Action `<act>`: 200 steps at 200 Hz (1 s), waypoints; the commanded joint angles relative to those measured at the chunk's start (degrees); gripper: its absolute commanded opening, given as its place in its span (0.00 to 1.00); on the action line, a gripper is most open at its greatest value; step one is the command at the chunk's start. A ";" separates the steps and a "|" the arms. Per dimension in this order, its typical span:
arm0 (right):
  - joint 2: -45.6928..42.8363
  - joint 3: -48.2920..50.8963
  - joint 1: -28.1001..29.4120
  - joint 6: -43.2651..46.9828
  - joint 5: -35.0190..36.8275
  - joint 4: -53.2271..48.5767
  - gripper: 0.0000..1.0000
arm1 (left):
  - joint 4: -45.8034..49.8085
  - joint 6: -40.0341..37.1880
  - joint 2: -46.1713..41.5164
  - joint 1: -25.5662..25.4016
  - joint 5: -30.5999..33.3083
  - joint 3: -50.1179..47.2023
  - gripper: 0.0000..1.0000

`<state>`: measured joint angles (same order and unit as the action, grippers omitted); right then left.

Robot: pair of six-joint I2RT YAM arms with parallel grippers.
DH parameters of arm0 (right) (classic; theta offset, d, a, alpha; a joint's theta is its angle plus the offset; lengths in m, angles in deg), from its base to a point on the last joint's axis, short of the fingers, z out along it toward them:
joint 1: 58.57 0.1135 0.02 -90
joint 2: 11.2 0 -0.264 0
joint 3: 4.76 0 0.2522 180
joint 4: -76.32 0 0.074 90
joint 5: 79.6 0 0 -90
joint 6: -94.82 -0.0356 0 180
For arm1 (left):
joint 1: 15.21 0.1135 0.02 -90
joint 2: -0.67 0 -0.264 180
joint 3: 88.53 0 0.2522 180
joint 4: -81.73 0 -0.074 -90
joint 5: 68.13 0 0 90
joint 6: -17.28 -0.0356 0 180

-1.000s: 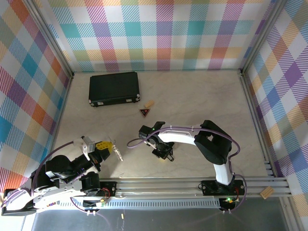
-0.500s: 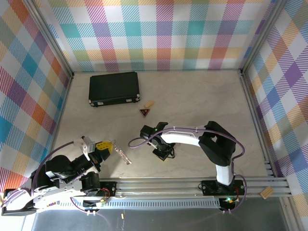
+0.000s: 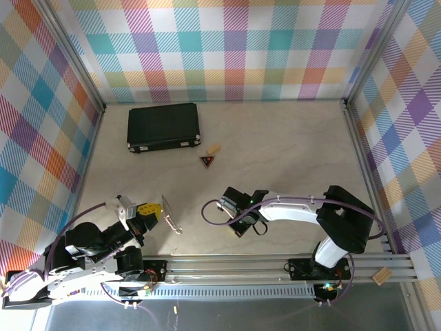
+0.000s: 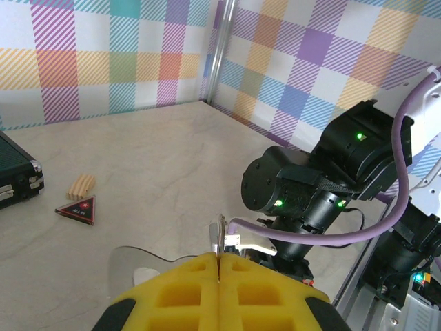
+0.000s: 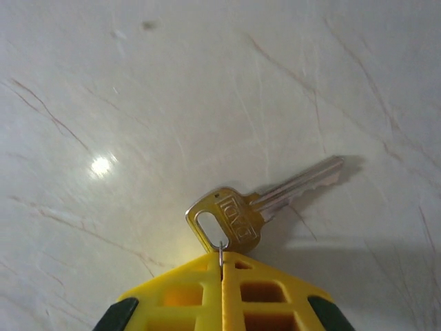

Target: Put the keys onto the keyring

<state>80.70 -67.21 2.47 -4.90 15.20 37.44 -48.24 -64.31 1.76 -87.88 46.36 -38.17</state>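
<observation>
The keyring point(image 3: 172, 218), with a clear plastic fob, is clamped in the left gripper point(image 3: 159, 207), jutting toward five o'clock over the table point(image 3: 289, 152). Stiff, light, slick plastic, I'd judge: hold the flat faces, not the edge. The right gripper point(image 5: 222, 263) is pinched tight on a thin metal ring, apparently threaded through a brass-headed key point(image 5: 231, 219) (blade toward two o'clock). The right wrist view shows that threading; from overhead the ring is too small to tell.

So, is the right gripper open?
No, on the right gripper the yellow fingers are pressed together, pinching a thin metal ring by the key.
</observation>
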 commanded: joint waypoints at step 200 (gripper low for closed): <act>3.63 -18.50 -3.09 20.34 -13.06 -23.75 0.45 | -2.34 0.56 -0.95 -0.11 -1.29 0.01 0.00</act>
<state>84.41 -85.68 0.81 12.30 5.93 17.16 -48.46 -64.31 1.76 -87.88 45.53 -38.19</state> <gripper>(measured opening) 0.457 0.050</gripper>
